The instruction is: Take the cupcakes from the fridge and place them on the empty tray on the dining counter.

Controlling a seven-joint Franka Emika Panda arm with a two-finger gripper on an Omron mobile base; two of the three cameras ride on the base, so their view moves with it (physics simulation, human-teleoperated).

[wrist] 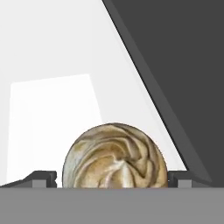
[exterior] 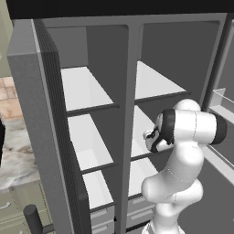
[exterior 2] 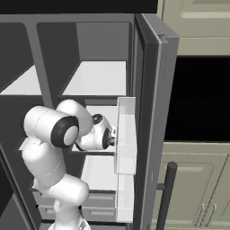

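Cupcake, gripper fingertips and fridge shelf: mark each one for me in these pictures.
cupcake [wrist: 114, 155], hand view, on its swirled tan frosting top.
gripper [wrist: 113, 178], hand view, midway between the two dark fingertips, jaws open.
fridge shelf [exterior: 84, 89], left base view, on its white surface.

The arm [exterior: 183, 151] is white, made of smooth rounded segments with black bands at the joints. The finger tips [wrist: 43, 178] are small and dark.

White shelves [exterior: 87, 89] fill the open fridge [exterior: 130, 41], stacked in two columns at the centre of the left base view. In the hand view, a cupcake [wrist: 114, 156] with swirled tan frosting sits on a white shelf [wrist: 52, 109] at bottom centre, beside the dark wall to its right.
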